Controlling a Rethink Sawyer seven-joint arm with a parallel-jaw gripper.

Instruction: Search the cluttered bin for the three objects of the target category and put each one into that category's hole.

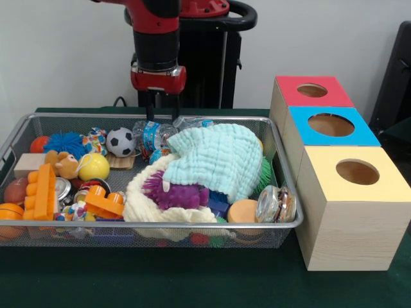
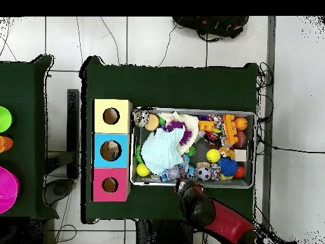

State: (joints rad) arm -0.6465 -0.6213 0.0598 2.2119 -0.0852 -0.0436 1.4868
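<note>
Hand (image 1: 162, 109): I see two fingers spread apart, gripping nothing, hanging over the bin's far rim above a plastic bottle (image 1: 151, 134).
Bin (image 1: 192, 224): wire mesh, on the green table (image 1: 192, 282), packed with toys.
Boxes: red (image 1: 313, 90), blue (image 1: 331, 124), yellow (image 1: 357, 172), at 3 o'clock of bin, front view.
Cloth (image 1: 218, 157): mint, heaped mid-bin.

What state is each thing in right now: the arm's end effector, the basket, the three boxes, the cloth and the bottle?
End effector: open, empty, over the basket's far rim.
Wire basket: full of toys, upright on the table.
Red box: upright, hole open.
Blue box: upright, hole open.
Yellow box: upright, hole open.
Pale green cloth: crumpled, lying over other toys.
Plastic bottle: lying on its side below the end effector.
</note>
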